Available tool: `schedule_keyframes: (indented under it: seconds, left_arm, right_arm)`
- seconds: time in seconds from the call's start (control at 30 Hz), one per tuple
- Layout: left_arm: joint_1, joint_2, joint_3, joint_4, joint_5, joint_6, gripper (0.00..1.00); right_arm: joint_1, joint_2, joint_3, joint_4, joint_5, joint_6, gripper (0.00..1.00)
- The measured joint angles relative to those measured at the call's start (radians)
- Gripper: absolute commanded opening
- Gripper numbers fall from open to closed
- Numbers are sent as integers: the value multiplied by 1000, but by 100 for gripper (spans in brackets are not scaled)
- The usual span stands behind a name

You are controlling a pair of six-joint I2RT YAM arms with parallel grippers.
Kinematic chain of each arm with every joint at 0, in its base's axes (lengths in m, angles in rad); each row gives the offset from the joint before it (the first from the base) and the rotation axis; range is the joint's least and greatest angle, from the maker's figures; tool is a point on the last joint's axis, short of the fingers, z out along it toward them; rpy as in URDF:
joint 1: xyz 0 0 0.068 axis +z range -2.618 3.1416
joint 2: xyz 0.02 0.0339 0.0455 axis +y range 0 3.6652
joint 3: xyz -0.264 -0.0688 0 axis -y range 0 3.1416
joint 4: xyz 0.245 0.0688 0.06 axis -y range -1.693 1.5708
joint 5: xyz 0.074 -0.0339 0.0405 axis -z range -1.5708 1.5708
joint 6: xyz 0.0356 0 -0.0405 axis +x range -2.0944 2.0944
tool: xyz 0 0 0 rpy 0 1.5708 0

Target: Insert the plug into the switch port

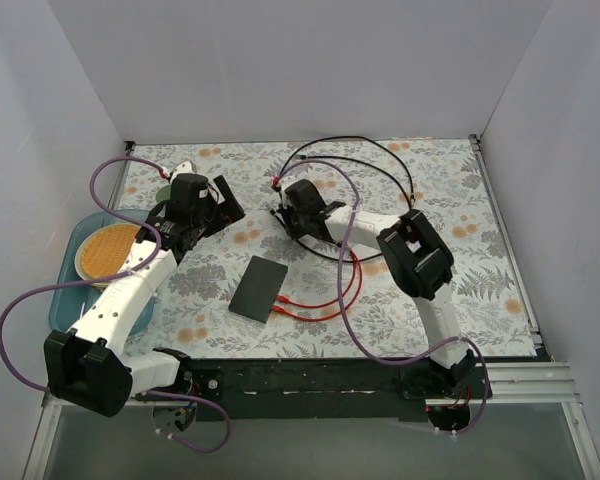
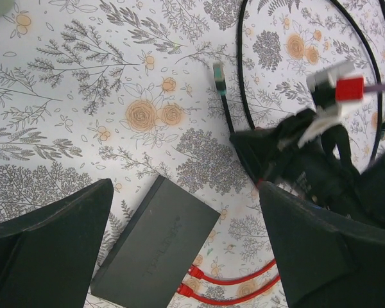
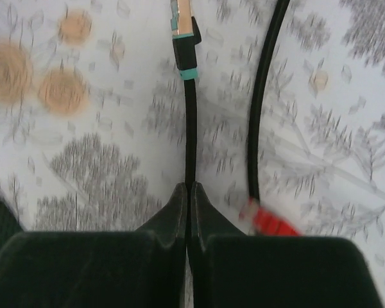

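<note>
Clearly, the right arm's jaws are pinched onto a black cable (image 3: pixel 190 128), with its teal-banded plug (image 3: pixel 183 25) at their 12 o'clock, seemingly just off the table (image 1: pixel 460 200). The left arm's jaws gape wide and hold nothing. The switch (image 1: pixel 259 288) lies flat at the right jaws' 7 o'clock, with red cables (image 1: pixel 320 305) at its 4 o'clock.

- Shows plain white walls (image 1: pixel 280 60) at the back, left and right, bare and matte
- Spreads a pale cloth (image 1: pixel 460 200) over the table, printed with grey ferns, trees and orange flowers
- Runs a metal rail (image 1: pixel 506 240) along the right edge of the cloth
- Ends at the near edge in a black strip (image 1: pixel 310 378), with a grey-green surface (image 1: pixel 310 440) below
- Falls soft and even as light, leaving only faint shadows
</note>
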Motion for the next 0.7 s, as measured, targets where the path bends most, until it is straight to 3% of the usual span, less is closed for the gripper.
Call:
schedule_keyframes:
  seconds: [0.27, 0.33, 0.37, 0.43, 0.7]
  left_arm:
    - [0, 22, -14, 18, 37, 0, 98]
    - [0, 22, -14, 25, 43, 0, 98]
    - [0, 22, -14, 28, 47, 0, 98]
    - [0, 22, -14, 32, 54, 0, 98]
    - [0, 22, -14, 34, 71, 0, 98]
  right_arm:
    - [24, -354, -499, 74, -55, -1, 3]
    - [32, -430, -584, 68, -70, 0, 30]
    - [34, -462, -620, 61, -77, -1, 36]
    - [39, -498, -650, 48, -87, 3, 44]
    - [42, -484, -614, 45, -114, 3, 45]
